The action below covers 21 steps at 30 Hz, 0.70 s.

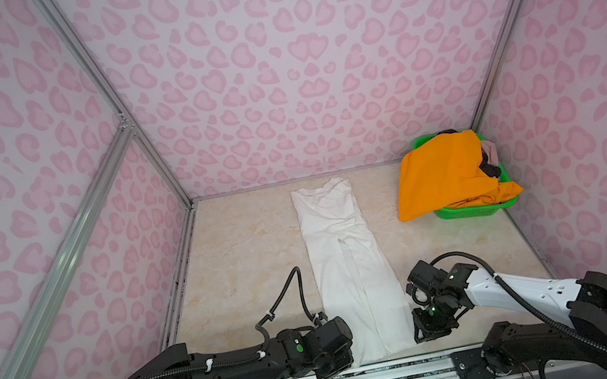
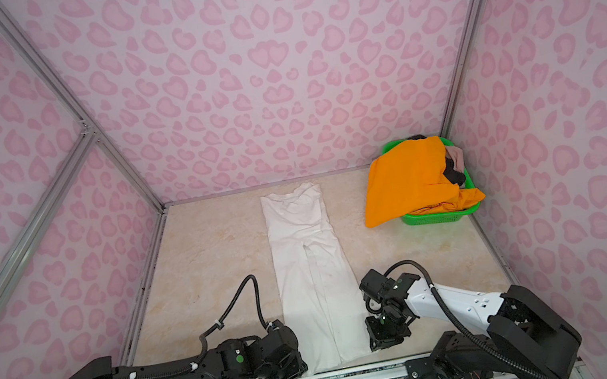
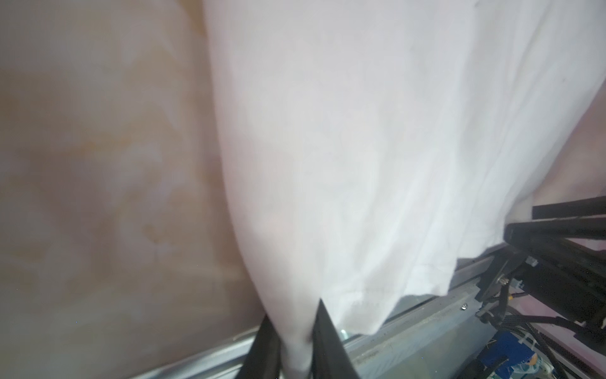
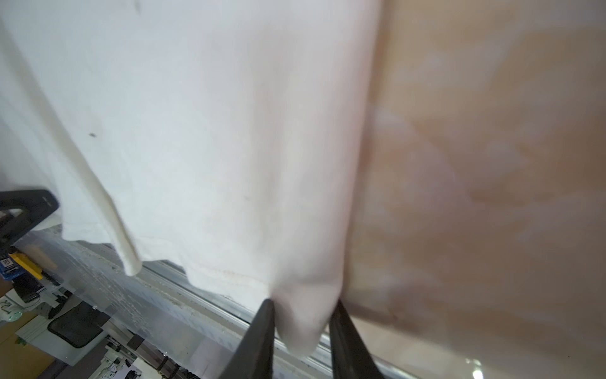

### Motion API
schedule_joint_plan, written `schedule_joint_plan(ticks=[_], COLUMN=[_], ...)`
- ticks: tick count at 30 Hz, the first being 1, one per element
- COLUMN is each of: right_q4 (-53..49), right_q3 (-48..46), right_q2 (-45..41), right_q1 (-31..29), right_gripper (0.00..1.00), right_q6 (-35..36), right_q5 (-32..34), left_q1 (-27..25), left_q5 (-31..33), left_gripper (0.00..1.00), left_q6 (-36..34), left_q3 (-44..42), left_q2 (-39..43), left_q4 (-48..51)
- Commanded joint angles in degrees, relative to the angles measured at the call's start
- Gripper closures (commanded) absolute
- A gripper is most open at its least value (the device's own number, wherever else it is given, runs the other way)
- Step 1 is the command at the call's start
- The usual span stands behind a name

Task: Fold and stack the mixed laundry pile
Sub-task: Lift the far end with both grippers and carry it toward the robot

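T-shirt (image 1: 348, 258) flat, lengthwise; left tool (image 3: 293, 328), right tool (image 4: 303, 315) each clamped on near hem corner.

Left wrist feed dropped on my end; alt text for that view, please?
The left end effector pinches a hem corner of the white garment between its two dark fingers. The garment spreads away over the beige marbled table, with a metal rail beside the hem.

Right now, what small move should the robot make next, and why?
Probably lift both near corners slightly, together. The white garment lies flat on the table, and each arm's jaws seem closed on a near hem corner, ready for folding.
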<state>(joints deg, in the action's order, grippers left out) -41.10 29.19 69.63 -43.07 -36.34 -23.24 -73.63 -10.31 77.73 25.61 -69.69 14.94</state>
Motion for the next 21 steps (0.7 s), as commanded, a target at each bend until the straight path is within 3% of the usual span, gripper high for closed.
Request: schedule_joint_plan(ticks=[1,6,14,21], right_q4=[-2.2,-4.5,-7.6,-9.8], right_q3=[0.6,1.9,4.1,10.0], right_q2=[-0.5,-4.1,-7.1,-10.5], right_q1=[0.0,0.0,-2.0,-6.1], right_gripper=[0.82,0.99,1.00,1.00], right_q6=[0.8,1.4,2.5,2.9], right_q5=[4.1,4.2,3.9,6.7], left_q1=[-0.1,-0.1,-0.1,-0.1], left_q5=[1.8,1.4,0.0,-0.2], left_gripper=[0.86,0.92,0.97,0.97], left_q6=[-1.6,-4.4,-5.5,-7.0], left_q3=[0.9,3.2,5.5,12.5], left_q2=[-0.1,0.7,0.5,-0.6], left_q4=[5.7,11.3,11.6,16.3])
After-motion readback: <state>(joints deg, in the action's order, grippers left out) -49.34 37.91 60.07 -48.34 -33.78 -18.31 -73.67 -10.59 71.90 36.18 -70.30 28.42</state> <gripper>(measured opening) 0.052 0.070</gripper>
